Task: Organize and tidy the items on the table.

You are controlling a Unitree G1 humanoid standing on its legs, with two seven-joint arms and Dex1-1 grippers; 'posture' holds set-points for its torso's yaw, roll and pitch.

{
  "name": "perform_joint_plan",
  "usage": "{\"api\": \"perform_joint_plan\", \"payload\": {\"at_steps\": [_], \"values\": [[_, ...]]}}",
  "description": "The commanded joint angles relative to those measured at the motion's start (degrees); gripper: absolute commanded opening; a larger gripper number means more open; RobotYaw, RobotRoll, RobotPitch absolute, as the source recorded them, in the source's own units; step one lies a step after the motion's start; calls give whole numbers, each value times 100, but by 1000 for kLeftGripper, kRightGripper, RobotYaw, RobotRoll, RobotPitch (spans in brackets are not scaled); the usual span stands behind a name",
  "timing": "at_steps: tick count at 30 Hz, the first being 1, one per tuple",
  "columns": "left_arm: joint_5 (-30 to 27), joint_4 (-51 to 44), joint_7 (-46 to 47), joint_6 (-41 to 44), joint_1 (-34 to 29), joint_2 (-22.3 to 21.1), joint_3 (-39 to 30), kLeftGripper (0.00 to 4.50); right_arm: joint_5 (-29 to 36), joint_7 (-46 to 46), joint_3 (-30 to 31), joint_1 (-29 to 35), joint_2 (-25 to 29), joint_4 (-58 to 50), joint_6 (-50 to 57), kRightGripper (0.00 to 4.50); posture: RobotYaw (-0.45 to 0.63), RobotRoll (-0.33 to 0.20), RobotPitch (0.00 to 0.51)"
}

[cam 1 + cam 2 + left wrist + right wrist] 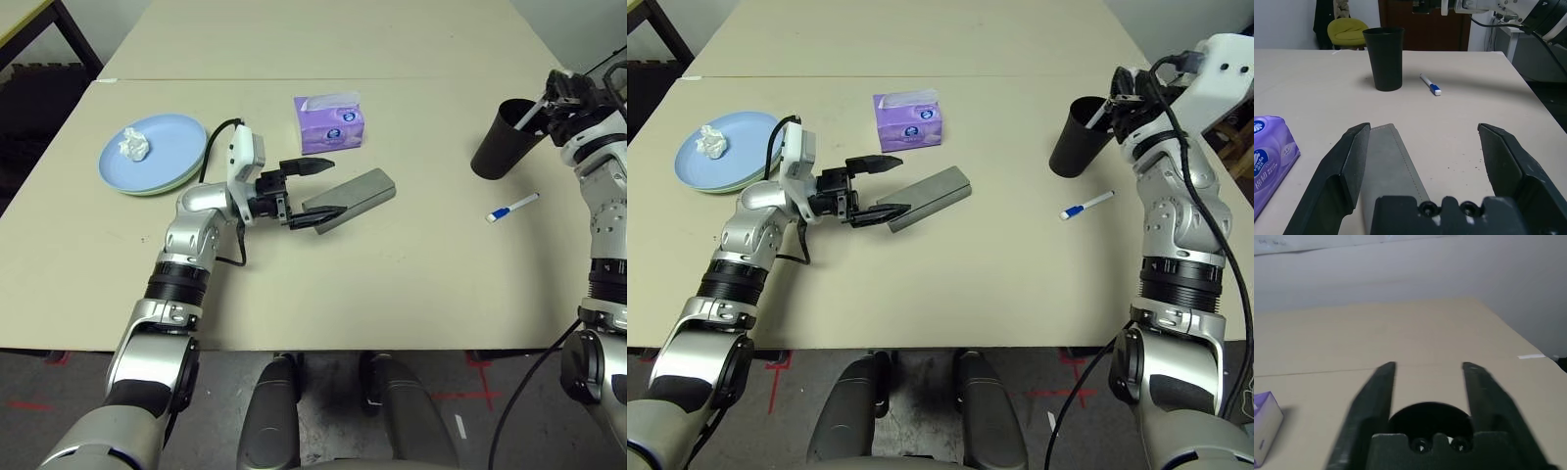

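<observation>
My left gripper (pixel 331 189) stands open at the near end of the grey glasses case (pixel 361 193), which lies flat mid-table; one finger (pixel 1347 166) overlaps the case's edge and nothing is gripped. Over the mouth of the black cup (pixel 502 145) at the right hovers my right gripper (pixel 1428 368), open and holding nothing. A white pen (pixel 525 115) stands inside the cup. Another blue-white pen (pixel 512 208) lies on the table (pixel 392 284) just in front of the cup. The purple tissue box (pixel 330 122) sits behind the case.
At the far left a light blue plate (pixel 167 147) is stacked on a pale green plate (pixel 147 190), with a crumpled white tissue wad (pixel 134 144) on top. A seam crosses the table behind the items. The table's front edge lies close to my body.
</observation>
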State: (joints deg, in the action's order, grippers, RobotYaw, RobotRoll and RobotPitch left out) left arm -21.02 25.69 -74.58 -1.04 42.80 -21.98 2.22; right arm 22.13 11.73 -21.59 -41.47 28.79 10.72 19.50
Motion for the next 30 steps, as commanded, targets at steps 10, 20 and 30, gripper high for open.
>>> {"api": "perform_joint_plan", "payload": {"at_steps": [10, 20, 30], "values": [[64, 62, -59, -70, 49, 4, 46, 4500, 500, 3980, 1180, 278, 1167, -87, -86, 4464, 91, 0, 206], [52, -31, -18, -56, -8, -21, 20, 4500, -1508, 6339, 3109, -423, 2338, 1709, -1575, 4464, 110, 0, 216], [33, -113, -10, 23, -48, -48, 35, 4500, -2931, 7115, 4008, -1594, 2244, 3453, -3786, 4464, 114, 0, 230]]}}
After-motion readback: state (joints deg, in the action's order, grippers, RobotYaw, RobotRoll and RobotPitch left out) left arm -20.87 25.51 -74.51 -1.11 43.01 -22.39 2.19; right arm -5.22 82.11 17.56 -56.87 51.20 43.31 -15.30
